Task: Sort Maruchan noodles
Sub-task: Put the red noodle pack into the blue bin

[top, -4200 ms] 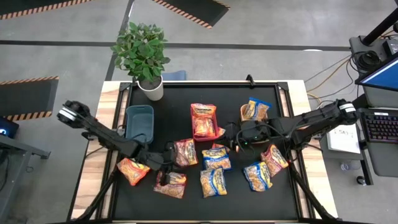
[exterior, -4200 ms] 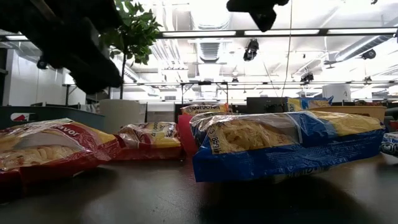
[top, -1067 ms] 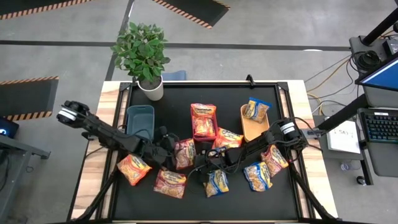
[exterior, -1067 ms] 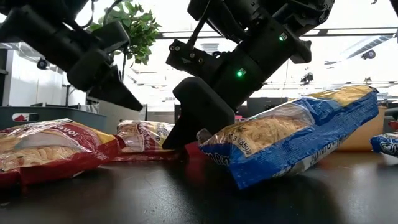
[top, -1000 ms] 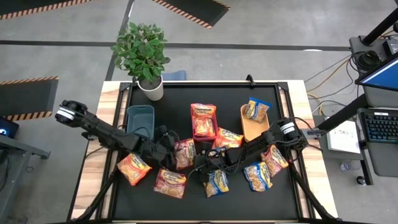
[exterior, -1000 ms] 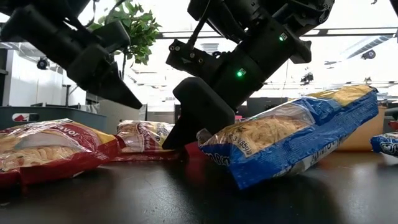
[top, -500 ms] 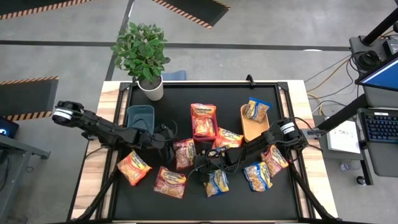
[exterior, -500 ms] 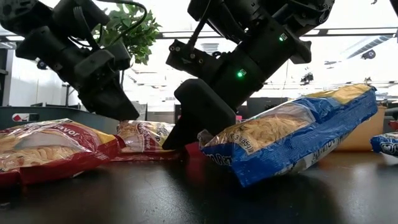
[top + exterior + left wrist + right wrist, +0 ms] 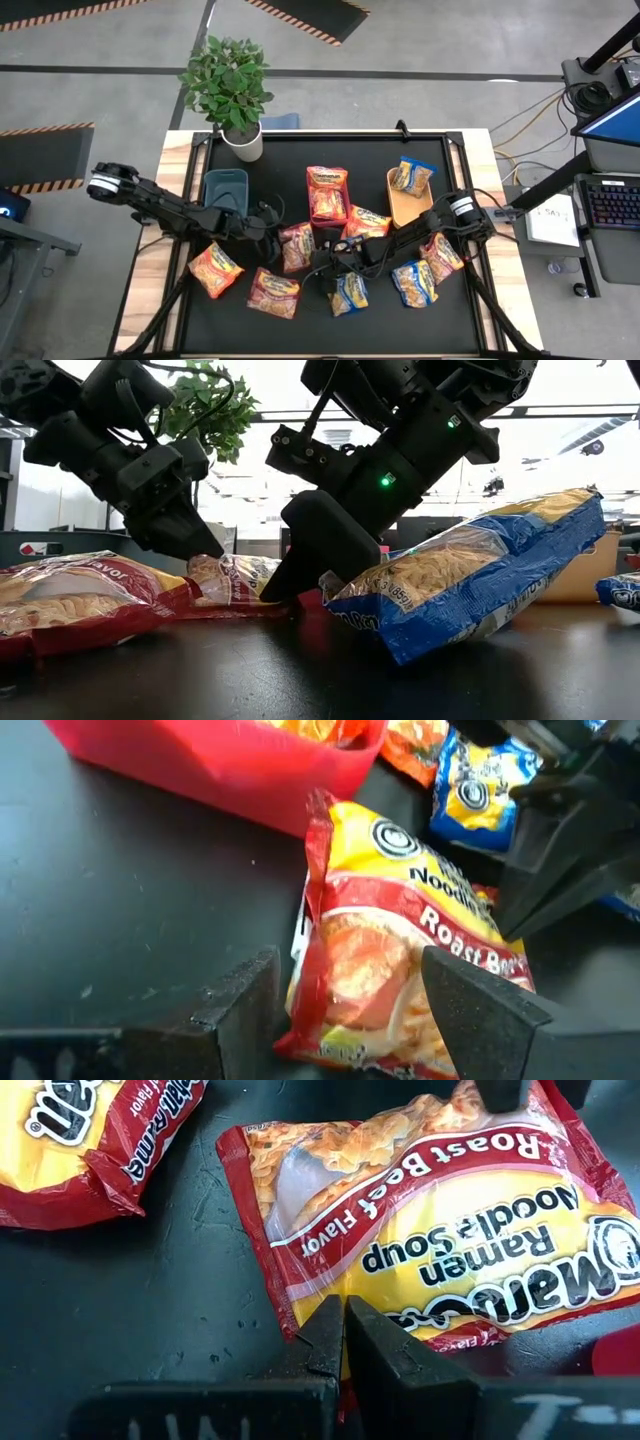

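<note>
High view: red Roast Beef packet (image 9: 298, 246) lies at frame centre on the worktop (image 9: 470, 320), left gripper (image 9: 276, 240) fingers spread wide astride it. Right gripper (image 9: 322, 268) fingers pinched shut just beside — collision or a snagged wrapper is the risk.

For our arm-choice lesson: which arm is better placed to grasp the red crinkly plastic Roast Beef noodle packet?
Left. The left gripper straddles the red Roast Beef packet, open; the right gripper is shut just beside it.
</note>
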Available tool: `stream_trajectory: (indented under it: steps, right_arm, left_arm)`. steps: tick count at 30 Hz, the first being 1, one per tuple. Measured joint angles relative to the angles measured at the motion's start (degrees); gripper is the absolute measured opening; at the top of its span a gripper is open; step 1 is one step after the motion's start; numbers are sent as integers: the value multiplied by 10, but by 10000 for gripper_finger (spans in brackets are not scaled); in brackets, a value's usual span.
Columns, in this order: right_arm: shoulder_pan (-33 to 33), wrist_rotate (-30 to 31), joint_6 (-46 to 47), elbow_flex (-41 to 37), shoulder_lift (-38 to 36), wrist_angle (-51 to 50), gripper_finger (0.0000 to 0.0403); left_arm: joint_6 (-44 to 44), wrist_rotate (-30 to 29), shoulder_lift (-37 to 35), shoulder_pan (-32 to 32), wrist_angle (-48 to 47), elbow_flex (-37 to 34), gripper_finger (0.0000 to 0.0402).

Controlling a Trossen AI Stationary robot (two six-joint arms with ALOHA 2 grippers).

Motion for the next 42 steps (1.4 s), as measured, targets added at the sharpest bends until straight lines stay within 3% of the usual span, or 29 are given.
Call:
stream_trajectory:
  steps: [13,21,26,32,42]
  right_arm:
    - [0,0,0,0,0,2,9]
    - [0,0,0,0,0,2,9]
    - [0,-1,0,0,0,1,9]
    - [0,-1,-4,3,0,-2,9]
    - [0,1,-44,12,-31,-7,9]
  left_arm:
    - [-37,-16,11,0,24,-9,260]
    - [-20,1,100,0,135,-9,263]
    - [-9,16,121,-11,181,-8,255]
    - [11,18,108,-24,174,-7,193]
    - [13,21,103,-24,171,-7,29]
